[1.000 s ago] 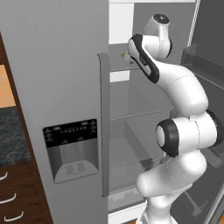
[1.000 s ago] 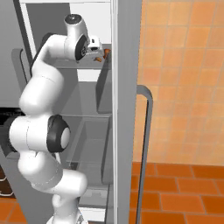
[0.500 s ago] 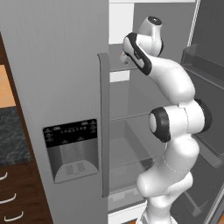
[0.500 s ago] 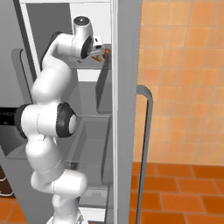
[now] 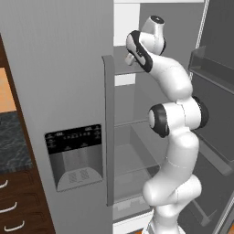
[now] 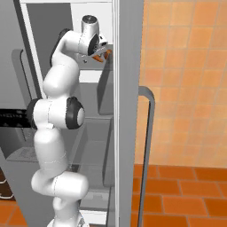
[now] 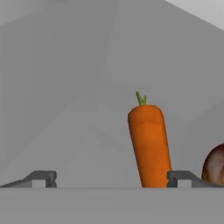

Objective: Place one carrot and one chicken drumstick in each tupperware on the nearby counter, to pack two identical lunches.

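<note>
Two dark fingertips (image 7: 43, 178) rise at the bottom of our hand view, set wide apart, so our gripper (image 7: 111, 180) stands open and holds nothing. Between the tips, nearer the one on the right of that view, we see a carrot (image 7: 149, 142) lying on a pale grey surface, its green stub pointing away from us and its orange body running down toward the bottom edge. Its lower part sits just beside the tip on that side; whether they touch we cannot tell. At the right edge of that view we see part of a rounded brown thing (image 7: 215, 165), too cut off for us to name it with certainty.

From the right base view we see our arm (image 6: 60, 115) reaching up into the open fridge (image 6: 128, 88), with the gripper (image 6: 98, 54) at an upper shelf and a bit of orange, the carrot (image 6: 100, 56), right at the hand. From the left base view we see the wrist (image 5: 147, 45) bent toward the upper shelf (image 5: 123, 68), behind the grey fridge door (image 5: 59, 91) with its dispenser panel (image 5: 75, 155). At the left edge of that view we see a strip of the counter (image 5: 11, 141), black and marbled, over dark brown drawers (image 5: 18, 205) with curved silver handles, well apart from the gripper.
</note>
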Robot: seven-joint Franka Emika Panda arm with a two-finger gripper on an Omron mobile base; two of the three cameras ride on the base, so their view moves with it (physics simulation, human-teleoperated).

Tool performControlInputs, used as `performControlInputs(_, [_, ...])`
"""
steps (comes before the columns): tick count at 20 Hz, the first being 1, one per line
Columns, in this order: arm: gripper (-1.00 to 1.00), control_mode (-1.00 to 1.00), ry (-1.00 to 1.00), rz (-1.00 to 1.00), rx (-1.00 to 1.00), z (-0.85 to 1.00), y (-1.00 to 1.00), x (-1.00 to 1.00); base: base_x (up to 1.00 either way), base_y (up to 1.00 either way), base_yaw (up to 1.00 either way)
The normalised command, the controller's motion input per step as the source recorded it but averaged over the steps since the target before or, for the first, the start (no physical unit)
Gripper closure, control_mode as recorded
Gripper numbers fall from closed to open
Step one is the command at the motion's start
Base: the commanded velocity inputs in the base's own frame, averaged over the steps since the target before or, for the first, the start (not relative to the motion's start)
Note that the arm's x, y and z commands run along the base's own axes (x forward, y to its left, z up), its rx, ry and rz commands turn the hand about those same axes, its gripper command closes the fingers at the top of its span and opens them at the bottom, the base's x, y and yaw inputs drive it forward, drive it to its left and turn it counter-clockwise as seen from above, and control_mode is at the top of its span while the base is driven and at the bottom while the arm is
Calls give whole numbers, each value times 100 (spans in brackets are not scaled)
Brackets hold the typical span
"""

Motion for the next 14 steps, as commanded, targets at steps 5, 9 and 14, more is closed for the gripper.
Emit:
performControlInputs(5, [-100, -100, 21, 12, -1, -8, 0, 13, 0, 0, 0])
performControlInputs(9, [-100, -100, 3, 7, -5, -2, 0, 1, 0, 0, 0])
performControlInputs(14, [-100, -100, -1, 6, -8, -54, 0, 0, 0, 0, 0])
